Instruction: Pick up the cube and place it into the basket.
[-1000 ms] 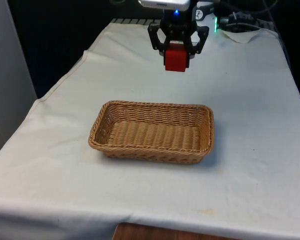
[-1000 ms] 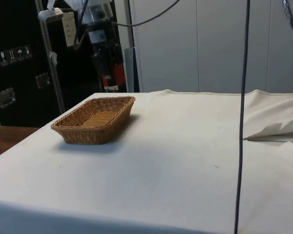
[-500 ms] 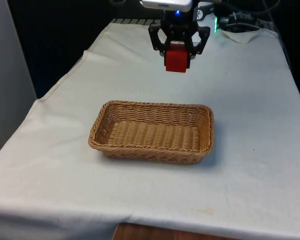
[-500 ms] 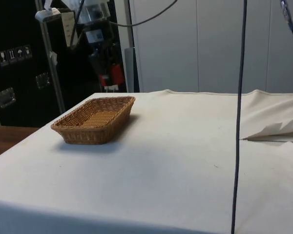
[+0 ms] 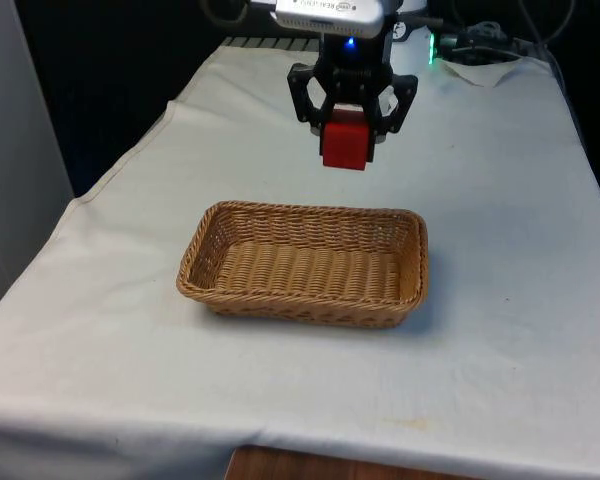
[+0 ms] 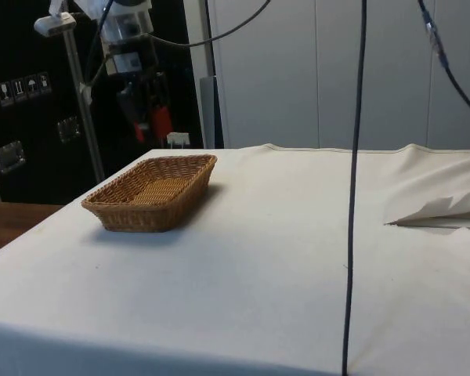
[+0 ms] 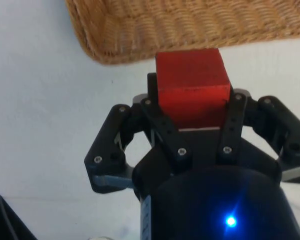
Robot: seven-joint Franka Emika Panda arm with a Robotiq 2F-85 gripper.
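My black gripper (image 5: 345, 140) is shut on a red cube (image 5: 344, 145) and holds it in the air, well above the cloth. A brown wicker basket (image 5: 302, 298) lies in the middle of the table, with nothing in it. In the front view the cube hangs just beyond the basket's far rim, a little to the front view's right of its middle. The side view has the cube (image 6: 160, 123) and gripper (image 6: 158, 129) high over the basket's (image 6: 151, 205) far end. From the wrist, the cube (image 7: 191, 87) sits between the fingers with the basket's corner (image 7: 121, 30) close ahead.
White cloth covers the table (image 5: 500, 230). A crumpled fold of cloth (image 6: 442, 210) lies at the side view's right. Dark cables (image 6: 354, 172) hang in front of the side camera. Cables and a green light (image 5: 435, 45) sit at the table's far end.
The gripper has carried the cube towards the basket and slightly to the front view's left. The cube stays gripped. The basket has not moved.
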